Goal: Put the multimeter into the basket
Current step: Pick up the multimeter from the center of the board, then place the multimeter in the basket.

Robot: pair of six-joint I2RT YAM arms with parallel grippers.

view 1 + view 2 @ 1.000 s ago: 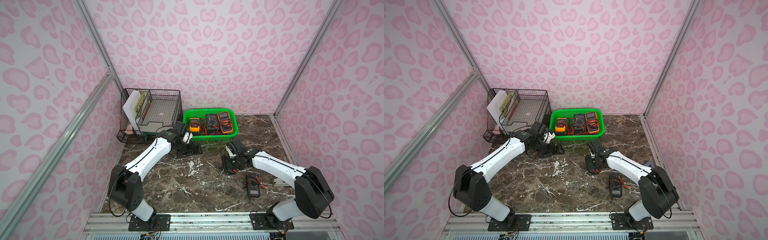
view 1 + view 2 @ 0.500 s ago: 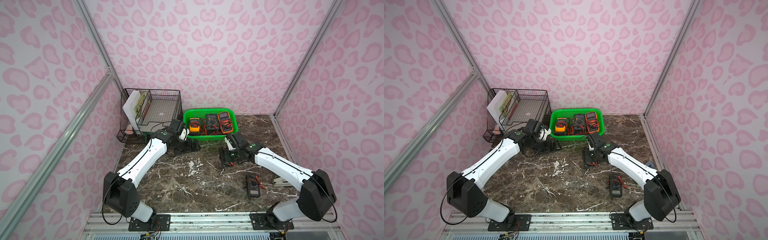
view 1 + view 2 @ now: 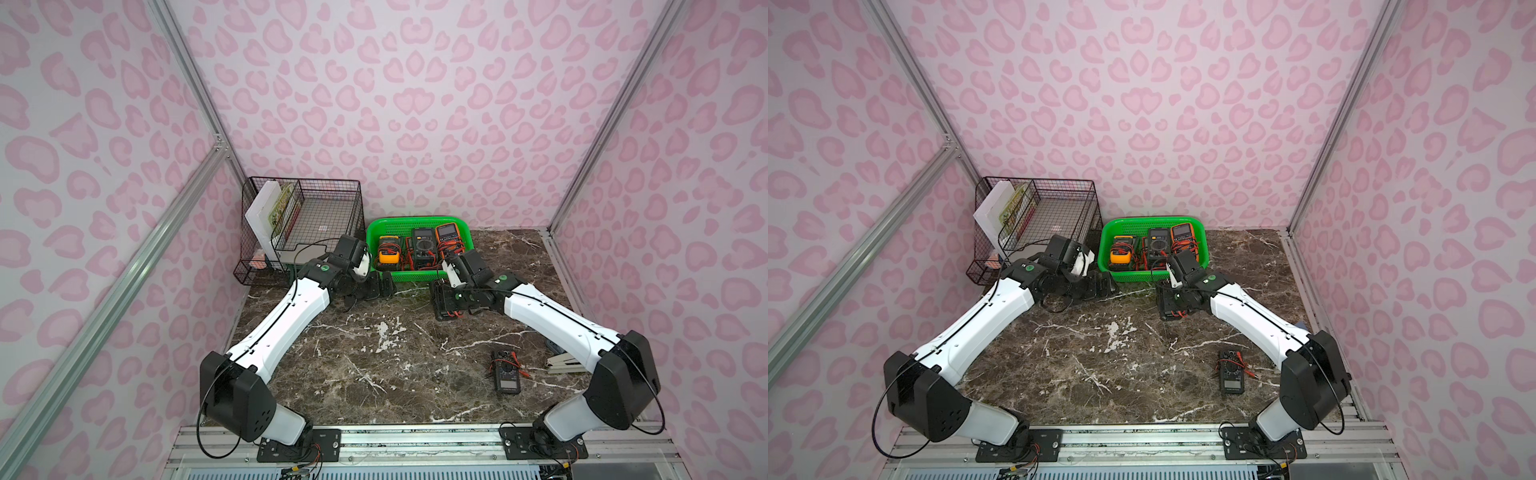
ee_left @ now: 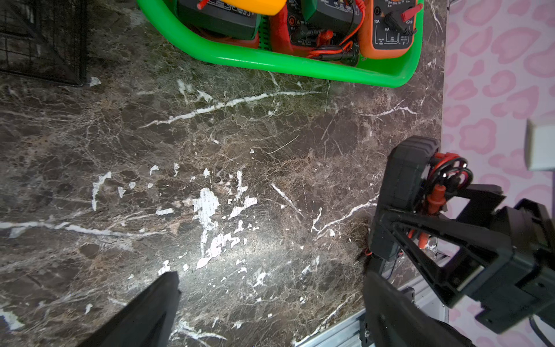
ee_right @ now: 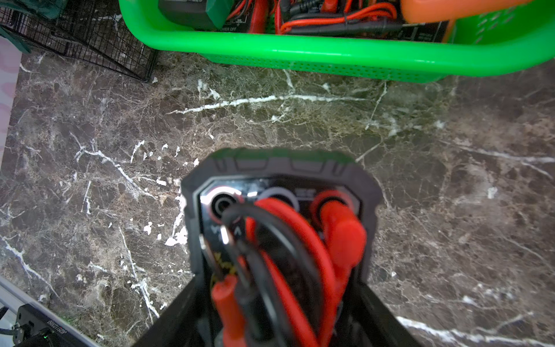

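Note:
My right gripper [image 3: 448,302] [image 5: 276,300] is shut on a black multimeter [image 3: 440,294] [image 5: 279,171] wound with red and black leads, held just above the marble a little in front of the basket. The bright green basket [image 3: 395,227] [image 3: 1129,226] [image 5: 330,51] stands at the back and holds three multimeters: yellow [image 3: 389,253], black [image 3: 423,247] and orange [image 3: 449,237]. My left gripper [image 3: 376,289] [image 4: 270,300] is open and empty, low over the table beside the basket's near left corner. The left wrist view shows the held multimeter [image 4: 402,186] between the right fingers.
Another black multimeter [image 3: 506,372] with loose leads lies on the marble at the front right. A black wire rack [image 3: 307,216] with a white board and books stands left of the basket. A grey metal piece [image 3: 561,362] lies by the right wall.
My right gripper has carried the multimeter back towards the basket. The left arm has swung its elbow leftwards, with its open gripper staying near the basket's corner.

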